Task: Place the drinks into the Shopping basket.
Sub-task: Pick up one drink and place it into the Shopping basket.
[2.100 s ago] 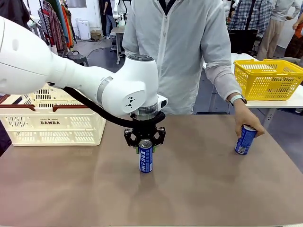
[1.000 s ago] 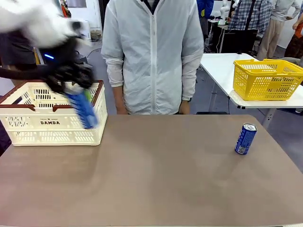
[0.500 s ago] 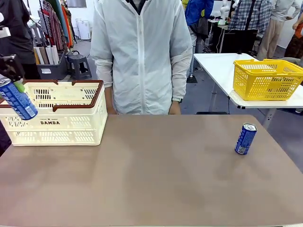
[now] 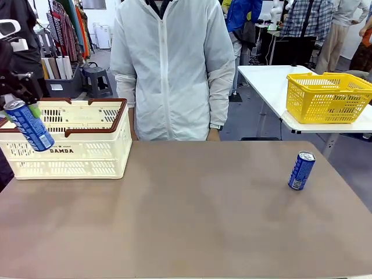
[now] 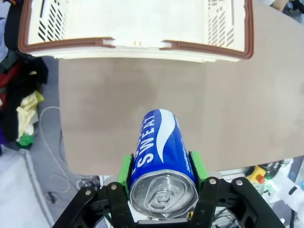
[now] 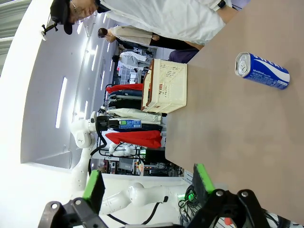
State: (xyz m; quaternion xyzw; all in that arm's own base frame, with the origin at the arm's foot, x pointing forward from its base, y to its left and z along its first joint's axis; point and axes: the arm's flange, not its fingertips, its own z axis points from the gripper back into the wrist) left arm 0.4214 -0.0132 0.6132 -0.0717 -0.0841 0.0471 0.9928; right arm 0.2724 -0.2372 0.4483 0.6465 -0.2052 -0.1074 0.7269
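Squeezing blue can (image 5: pixel 160 147): left jaws' green pads (image 5: pixel 197 164); second can (image 4: pixel 301 171) upright.

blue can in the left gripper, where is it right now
Front view, far left: the blue can hangs tilted in the left gripper, in the air in front of the Shopping basket at its left end, not inside it.

A big brown table (image 4: pixel 203 221) lies across the lower part of the front view. Behind it, at the right, stands a white table (image 4: pixel 268 86) with a bright yellow basket (image 4: pixel 328 97) on it. The floor (image 4: pixel 119 61) is grey. In the upper left hang clothes (image 4: pixel 65 23) of many colours, with a small black stool (image 4: pixel 96 74) near them. In the right wrist view, long white lights (image 6: pixel 61 102) shine at the left. In the left wrist view, a thin cable (image 5: pixel 47 137) lies on the floor.
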